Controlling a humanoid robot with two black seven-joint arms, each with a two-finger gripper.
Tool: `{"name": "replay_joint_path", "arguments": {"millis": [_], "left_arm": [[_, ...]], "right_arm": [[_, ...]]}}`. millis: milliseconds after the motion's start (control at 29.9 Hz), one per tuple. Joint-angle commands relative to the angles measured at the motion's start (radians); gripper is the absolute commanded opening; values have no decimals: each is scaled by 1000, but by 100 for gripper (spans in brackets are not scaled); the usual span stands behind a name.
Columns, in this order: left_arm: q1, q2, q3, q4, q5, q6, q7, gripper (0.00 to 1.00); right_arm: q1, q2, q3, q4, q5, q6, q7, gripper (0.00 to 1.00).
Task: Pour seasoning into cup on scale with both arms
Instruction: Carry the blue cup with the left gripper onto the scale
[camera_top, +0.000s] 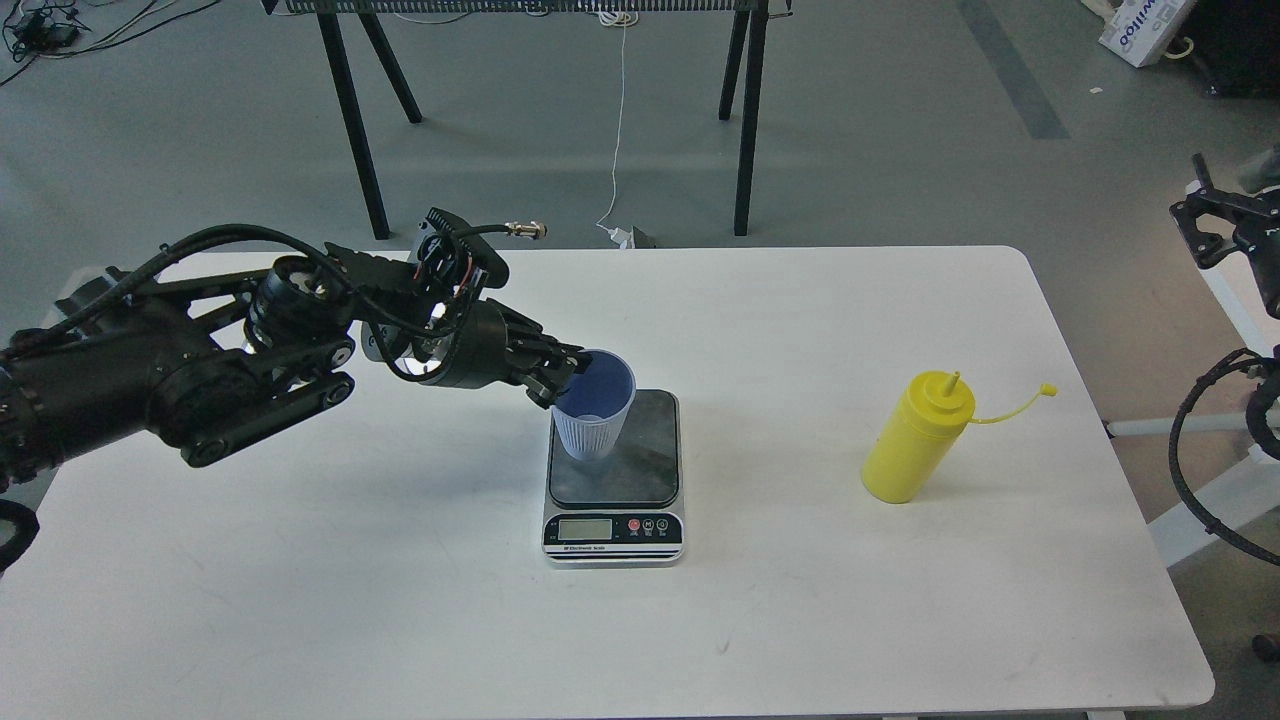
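Seemingly the cup (597, 418) is the light, easily crushed piece in the head view: thin blue plastic, tapered, finely ribbed, no handle. It is held in the air above the left part of the scale (615, 475), whose dark grey plate looks scuffed and flat above a silver front with an LCD and small round buttons. The left gripper (563, 375) meets the cup's rim at about ten o'clock, its dark fingers pinching the wall there, so I judge it clenched on the cup. A rim pinch suits an empty cup, yet the wall will likely flex, so light pressure seems wise.

From the scale, the bottle (918, 437) stands well apart at three o'clock on the white table (300, 600), leaning slightly right, nozzle up, its tethered cap (1047, 390) hanging open to the right. Smooth yellow plastic, soft enough to squeeze, probably slippery; its weight depends on a fill I cannot see. The mid-body, below the shoulder, looks the best place to grasp, since the cone would slide out of two fingers.

At the right edge only dark parts and cables of the right arm (1235, 225) show; its gripper is released.
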Motion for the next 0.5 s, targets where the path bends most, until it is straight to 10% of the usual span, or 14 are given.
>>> {"name": "replay_joint_path", "arguments": {"millis": [0,468], "left_arm": [[0,-12,0,1,-1,-2,7,8],[4,-47,2,8,-5,-4,37,33]], "right_arm": [[-9,-1,0,2,0,0,0,99],[-17,-1,0,8,-2,0,0,99]]}}
